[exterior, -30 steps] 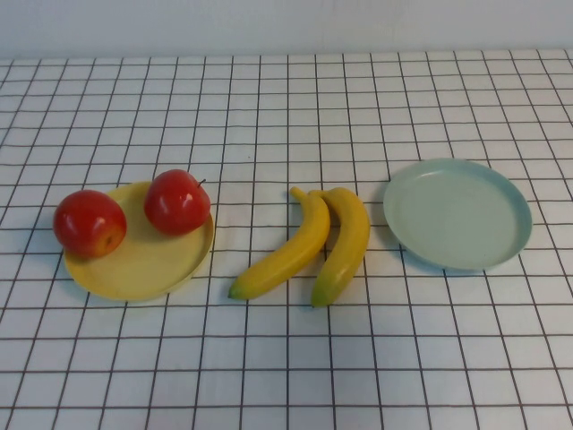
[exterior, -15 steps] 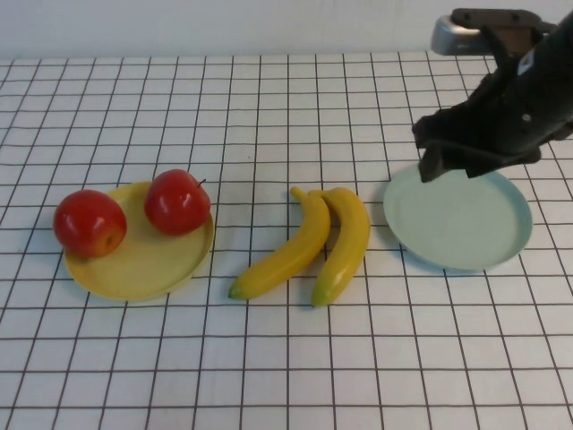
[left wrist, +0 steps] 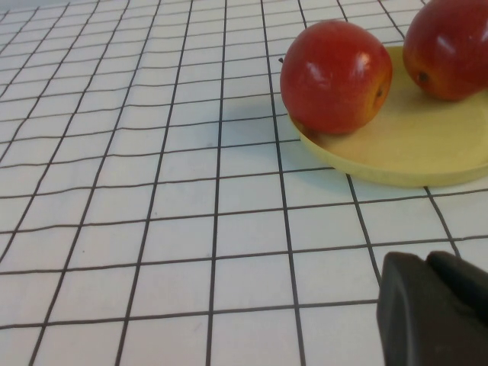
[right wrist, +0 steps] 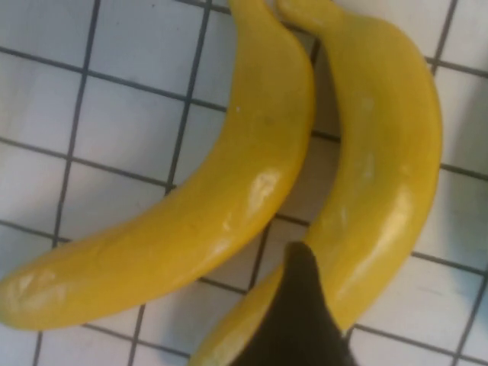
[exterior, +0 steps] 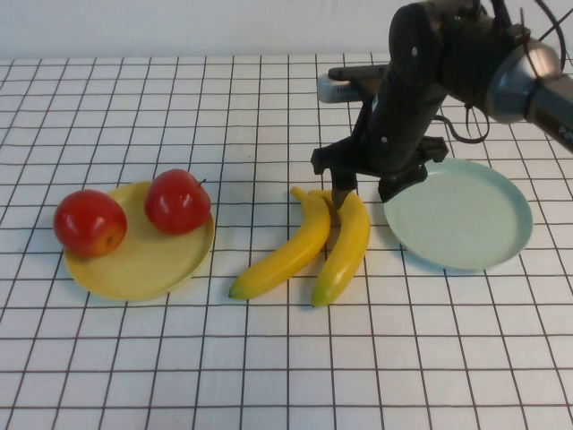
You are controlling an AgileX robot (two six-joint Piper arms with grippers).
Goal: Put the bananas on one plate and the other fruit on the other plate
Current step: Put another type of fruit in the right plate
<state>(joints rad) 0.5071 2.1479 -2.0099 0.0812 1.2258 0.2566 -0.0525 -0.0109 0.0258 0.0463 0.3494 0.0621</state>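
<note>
Two yellow bananas (exterior: 309, 242) lie side by side on the table between the plates, the left one (right wrist: 191, 221) and the right one (right wrist: 381, 168) touching. My right gripper (exterior: 367, 190) hangs open just above their far ends, its fingers straddling the right banana (exterior: 345, 242). One dark finger (right wrist: 301, 305) shows against that banana. Two red apples (exterior: 177, 202) (exterior: 89, 222) sit on the pale yellow plate (exterior: 139, 260), the left one on its rim. The blue-green plate (exterior: 461, 215) holds nothing. My left gripper (left wrist: 435, 305) is shut, low over the table near the yellow plate (left wrist: 396, 152) and out of the high view.
A white tablecloth with a black grid (exterior: 286, 358) covers the table. The right arm (exterior: 430, 63) reaches in from the far right, above the edge of the blue-green plate. A pale wall runs along the table's far edge.
The right arm came into view from the right, swung left from over the blue-green plate to the bananas, and its jaws opened. Fruit and plates have not moved.
</note>
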